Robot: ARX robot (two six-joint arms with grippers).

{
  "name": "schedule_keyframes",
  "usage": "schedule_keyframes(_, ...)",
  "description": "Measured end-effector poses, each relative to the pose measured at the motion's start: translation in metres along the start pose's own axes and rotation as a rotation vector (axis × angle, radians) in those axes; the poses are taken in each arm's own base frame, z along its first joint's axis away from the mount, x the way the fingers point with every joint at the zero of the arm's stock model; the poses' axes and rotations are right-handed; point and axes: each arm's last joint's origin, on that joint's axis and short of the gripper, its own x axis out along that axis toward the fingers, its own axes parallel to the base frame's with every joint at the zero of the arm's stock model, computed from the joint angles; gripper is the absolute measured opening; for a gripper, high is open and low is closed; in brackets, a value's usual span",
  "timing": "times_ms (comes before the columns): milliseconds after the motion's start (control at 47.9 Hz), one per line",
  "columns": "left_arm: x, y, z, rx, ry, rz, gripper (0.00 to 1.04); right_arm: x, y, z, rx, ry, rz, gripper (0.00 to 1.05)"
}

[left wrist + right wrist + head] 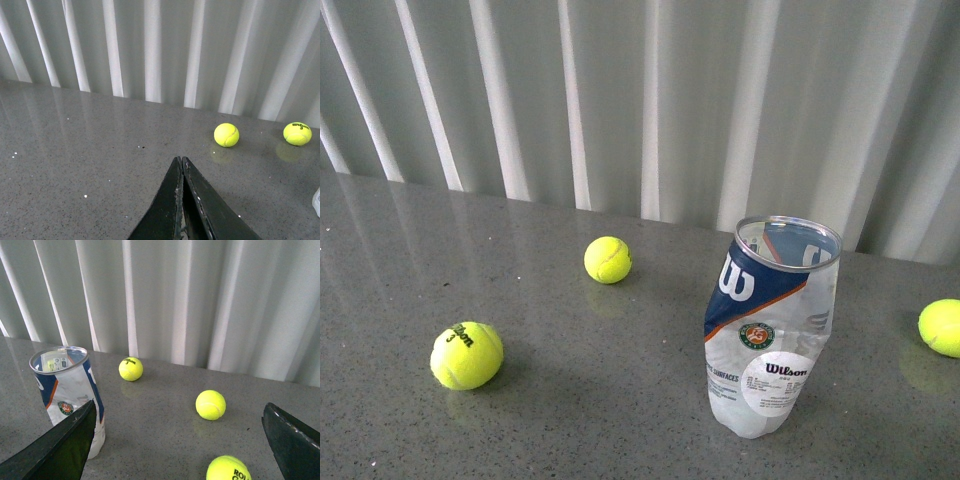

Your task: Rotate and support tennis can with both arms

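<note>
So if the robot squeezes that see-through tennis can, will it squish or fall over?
Probably both. The tennis can already looks dented and crumpled along its clear wall, so it likely gives under a squeeze. It seems empty, with its top open, so it is probably light. Standing tall on the table, it may tip or slide when nudged.

My grey speckled countertop (620, 400) carries upright tennis can (770, 330), open-topped; several tennis balls (467, 355) (608, 260) (942, 327) scattered around.
</note>
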Motion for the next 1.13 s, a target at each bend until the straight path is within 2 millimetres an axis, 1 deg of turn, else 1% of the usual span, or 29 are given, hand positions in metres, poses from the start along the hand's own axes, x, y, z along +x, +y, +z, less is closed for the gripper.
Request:
schedule_keyframes(209,-0.003,0.000,0.000,0.000,0.000,0.000,0.04,0.000,0.000,0.000,0.000,0.000,0.000,0.98)
schedule_keyframes(313,-0.011,0.000,-0.005,0.000,0.036,0.000,0.04,0.000,0.000,0.000,0.000,0.000,0.000,0.98)
schedule_keyframes(376,-0.014,0.000,-0.003,0.000,0.010,0.000,0.04,0.000,0.000,0.000,0.000,0.000,0.000,0.98)
schedule_keyframes(543,-0.014,0.000,-0.003,0.000,0.006,0.000,0.04,0.000,0.000,0.000,0.000,0.000,0.000,0.98)
schedule_keyframes(564,-0.014,0.000,-0.003,-0.003,0.006,0.000,0.06,0.000,0.000,0.000,0.000,0.000,0.000,0.98)
schedule_keyframes(793,-0.014,0.000,-0.003,-0.003,0.006,0.000,0.59,0.000,0.000,0.000,0.000,0.000,0.000,0.98)
schedule_keyframes(939,-0.014,0.000,-0.003,-0.003,0.007,0.000,0.85,0.000,0.000,0.000,0.000,0.000,0.000,0.98)
schedule_keyframes(981,-0.014,0.000,-0.003,-0.003,0.006,0.000,0.95,0.000,0.000,0.000,0.000,0.000,0.000,0.98)
schedule_keyframes(1002,-0.014,0.000,-0.003,-0.003,0.006,0.000,0.98,0.000,0.000,0.000,0.000,0.000,0.000,0.98)
schedule_keyframes(1023,-0.014,0.000,-0.003,-0.003,0.006,0.000,1.00,0.000,0.000,0.000,0.000,0.000,0.000,0.98)
schedule_keyframes(1086,-0.014,0.000,-0.003,-0.003,0.007,0.000,0.97,0.000,0.000,0.000,0.000,0.000,0.000,0.98)
schedule_keyframes(1127,-0.014,0.000,-0.003,-0.003,0.007,0.000,0.98,0.000,0.000,0.000,0.000,0.000,0.000,0.98)
